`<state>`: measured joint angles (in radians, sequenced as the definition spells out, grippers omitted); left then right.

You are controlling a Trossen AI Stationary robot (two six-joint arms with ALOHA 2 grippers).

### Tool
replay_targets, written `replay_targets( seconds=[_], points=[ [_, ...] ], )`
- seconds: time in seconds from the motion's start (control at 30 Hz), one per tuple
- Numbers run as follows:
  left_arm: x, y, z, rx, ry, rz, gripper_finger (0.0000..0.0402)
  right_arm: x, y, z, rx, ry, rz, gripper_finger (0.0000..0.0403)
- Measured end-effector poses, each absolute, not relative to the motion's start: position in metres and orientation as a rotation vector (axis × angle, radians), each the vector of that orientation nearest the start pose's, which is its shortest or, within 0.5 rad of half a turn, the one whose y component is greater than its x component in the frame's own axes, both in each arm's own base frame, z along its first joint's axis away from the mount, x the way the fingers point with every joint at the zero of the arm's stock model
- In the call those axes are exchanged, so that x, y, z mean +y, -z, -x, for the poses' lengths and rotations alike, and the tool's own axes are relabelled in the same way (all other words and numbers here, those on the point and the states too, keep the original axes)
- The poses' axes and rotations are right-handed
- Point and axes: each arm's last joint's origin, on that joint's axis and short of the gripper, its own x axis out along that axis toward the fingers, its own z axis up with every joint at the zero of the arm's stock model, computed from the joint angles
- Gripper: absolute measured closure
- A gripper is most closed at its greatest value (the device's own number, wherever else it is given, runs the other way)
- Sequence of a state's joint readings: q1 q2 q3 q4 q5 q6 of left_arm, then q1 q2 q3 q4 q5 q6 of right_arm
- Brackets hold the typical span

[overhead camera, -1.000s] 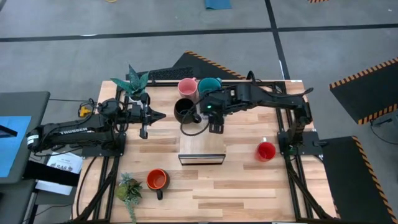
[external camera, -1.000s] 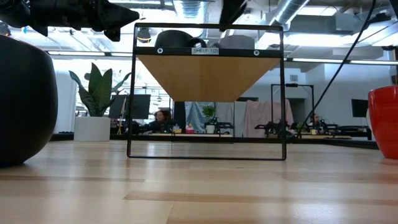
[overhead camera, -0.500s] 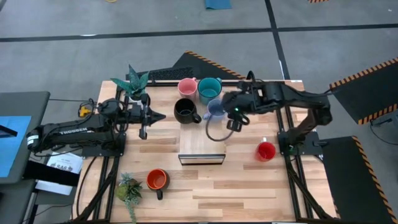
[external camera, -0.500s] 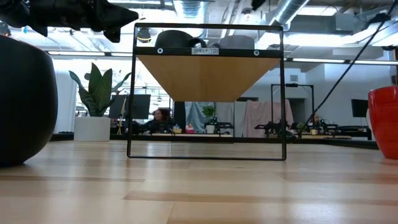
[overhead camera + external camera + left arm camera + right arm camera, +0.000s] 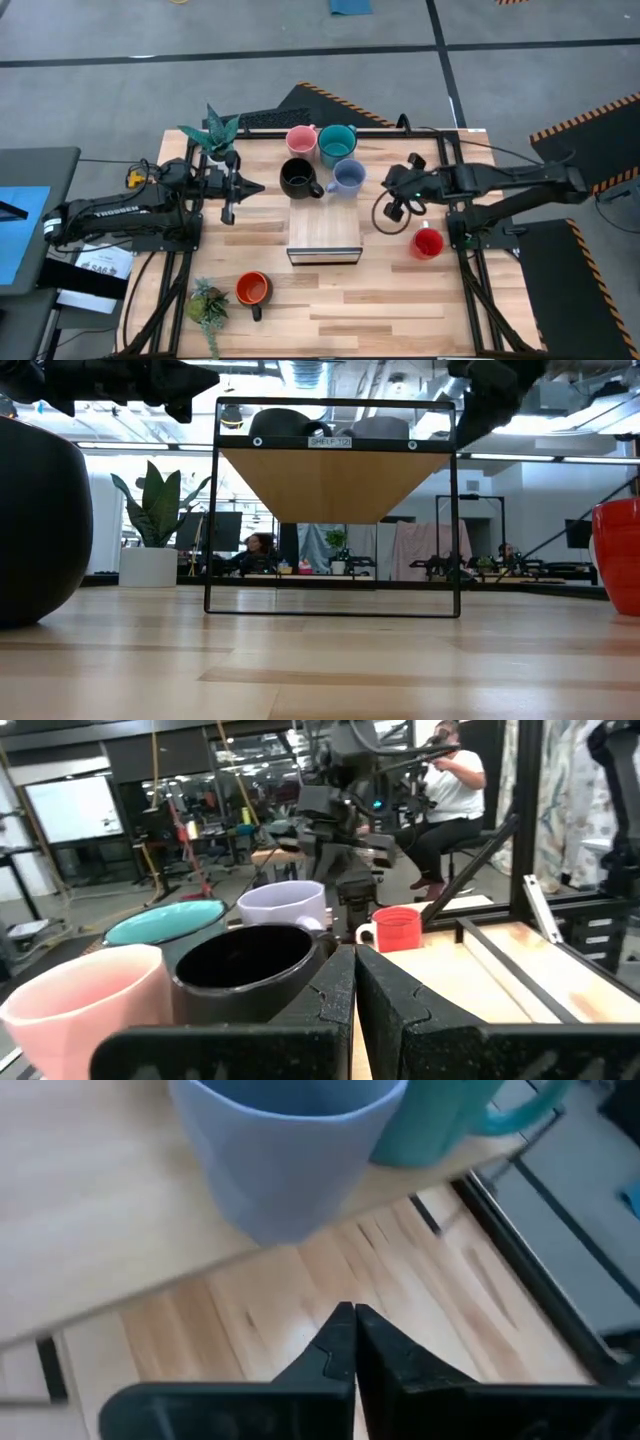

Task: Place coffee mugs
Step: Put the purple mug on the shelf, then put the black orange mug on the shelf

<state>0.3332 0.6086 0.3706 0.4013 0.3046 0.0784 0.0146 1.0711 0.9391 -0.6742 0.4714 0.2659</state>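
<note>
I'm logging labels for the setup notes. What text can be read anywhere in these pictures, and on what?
"TROSSEN": on the left arm, high view.
"SHELF 102", the digits unsure: on the tag on the shelf frame's top bar, low view.
Paper sheet beside the table: print too small to read.

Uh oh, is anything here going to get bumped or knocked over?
Maybe. The pale blue mug stands tight among the black mug, teal mug and pink mug, so one nudge might rattle all four. The right claw hangs close to the red mug and might clip it when it moves.
</note>
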Motion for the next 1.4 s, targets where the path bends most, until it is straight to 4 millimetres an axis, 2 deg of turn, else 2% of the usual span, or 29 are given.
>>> replay_targets(
  seconds=[0.17,0.27,0.37,0.53,0.7,0.87,1.0,1.27,1.4],
  points=[
    [0.041,-0.27,-0.144,-0.153,-0.055,-0.131,0.0401,-0.014,-0.268,-0.214,0.548,0.509,-0.117,0.0367],
    [0.041,-0.27,-0.144,-0.152,-0.057,-0.131,0.0401,-0.016,-0.258,-0.222,0.525,0.495,-0.119,0.0386],
    [0.041,-0.27,-0.144,-0.151,-0.057,-0.131,0.0401,-0.019,-0.251,-0.229,0.539,0.501,-0.108,0.0386],
    [0.041,-0.27,-0.144,-0.144,-0.059,-0.14,0.0401,-0.021,-0.248,-0.24,0.512,0.478,-0.101,0.0372],
    [0.042,-0.27,-0.144,-0.143,-0.059,-0.142,0.0401,-0.022,-0.246,-0.245,0.495,0.471,-0.077,0.0386],
    [0.042,-0.269,-0.144,-0.143,-0.06,-0.141,0.0402,-0.028,-0.248,-0.247,0.468,0.493,-0.084,0.0383],
    [0.042,-0.269,-0.145,-0.137,-0.067,-0.142,0.0401,-0.035,-0.248,-0.246,0.465,0.519,-0.091,0.0369],
    [0.042,-0.266,-0.145,-0.101,-0.067,-0.163,0.0401,-0.039,-0.255,-0.239,0.46,0.535,-0.072,0.0383],
    [0.042,-0.263,-0.145,-0.071,-0.059,-0.186,0.0402,-0.037,-0.265,-0.226,0.444,0.533,-0.074,0.0343]
  ],
)
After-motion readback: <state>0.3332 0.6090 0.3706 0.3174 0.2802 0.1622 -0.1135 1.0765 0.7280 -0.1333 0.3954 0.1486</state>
